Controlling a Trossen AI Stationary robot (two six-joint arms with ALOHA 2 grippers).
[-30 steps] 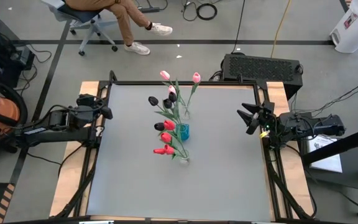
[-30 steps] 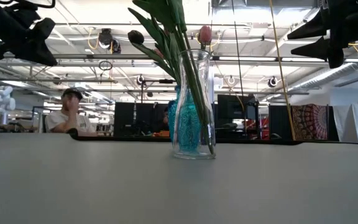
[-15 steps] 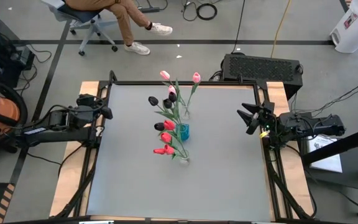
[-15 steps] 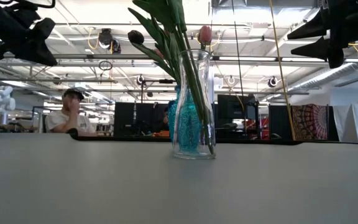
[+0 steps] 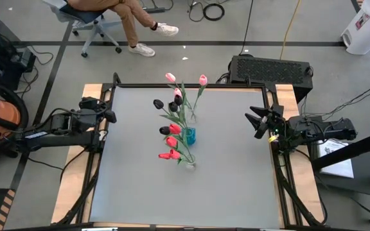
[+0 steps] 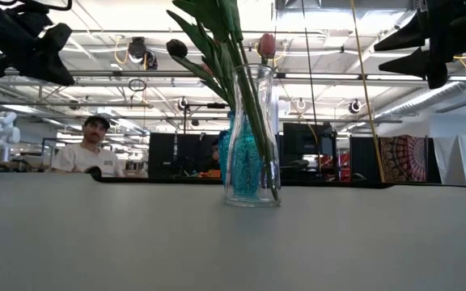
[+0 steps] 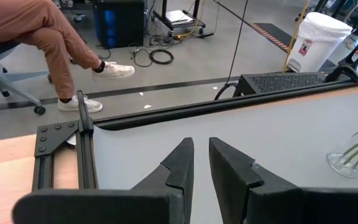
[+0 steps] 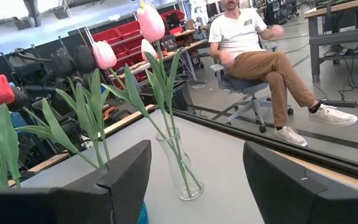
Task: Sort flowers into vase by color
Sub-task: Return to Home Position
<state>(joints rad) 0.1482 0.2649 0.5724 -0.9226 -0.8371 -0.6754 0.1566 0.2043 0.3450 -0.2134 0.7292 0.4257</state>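
Observation:
Three vases stand in a row at the table's middle, each with tulip stems standing in it. The far clear vase holds pink tulips. The blue vase holds black tulips. The near clear vase holds red tulips. My left gripper hovers over the table's left edge with only a narrow gap between its fingers and nothing in it. My right gripper hovers over the right edge, wide open and pointing level at the vases.
A person sits on a chair beyond the table's far edge, and also shows in the right wrist view. A black box stands past the far right corner. Bare grey table lies on both sides of the vases.
Neither arm nor any flower has moved. Only the person in the room behind, seen in the low view, has lowered a hand from the face.

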